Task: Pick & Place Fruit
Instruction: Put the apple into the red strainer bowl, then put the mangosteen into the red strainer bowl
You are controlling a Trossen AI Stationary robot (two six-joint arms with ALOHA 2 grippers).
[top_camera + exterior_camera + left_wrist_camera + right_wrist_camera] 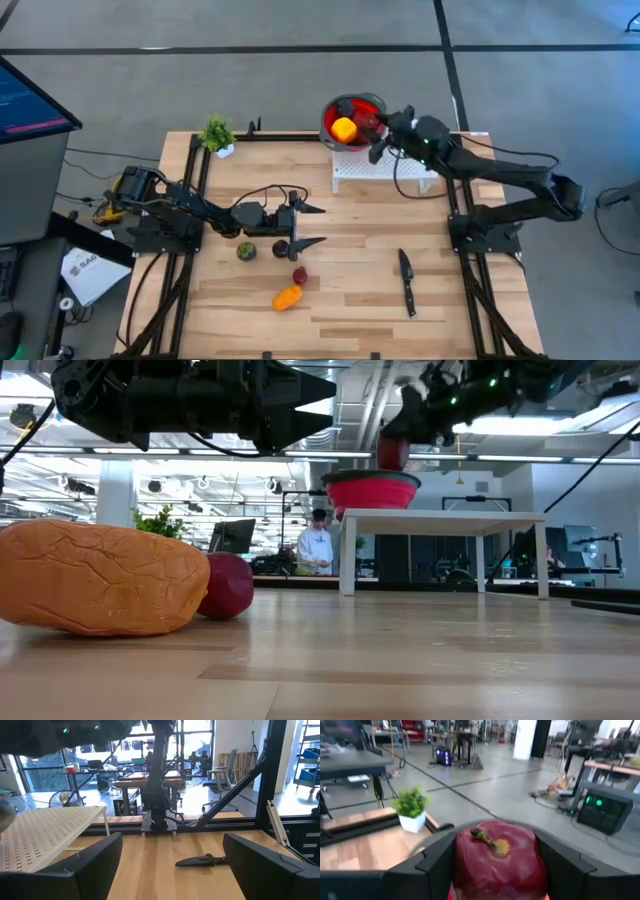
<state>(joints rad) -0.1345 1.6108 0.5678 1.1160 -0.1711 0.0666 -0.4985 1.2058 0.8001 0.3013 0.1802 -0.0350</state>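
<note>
My right gripper (373,126) is shut on a dark red fruit (495,865) and hovers over the red bowl (335,108), just above its rim (372,482). A yellow fruit (344,130) lies in the bowl. My left gripper (312,225) is open, above the table's middle. Near it on the table lie a green-dark piece (246,251), a dark piece (281,248), a red piece (300,274) and an orange piece (287,297). The low view shows the orange piece (100,592) and the red piece (230,585) side by side. My right gripper pinches the dark red fruit between its two fingers, one finger (437,857) on each side (462,870). The fruit's stem end (490,842) shows between them. The arm reaches in from the table's right. The fruit (393,453) is lifted clear above the bowl.
The bowl stands on a white perforated stand (385,170) at the table's far edge. A black-handled knife (406,282) lies right of centre. A small potted plant (217,133) sits at the far left corner. A person (318,548) stands in the room beyond.
</note>
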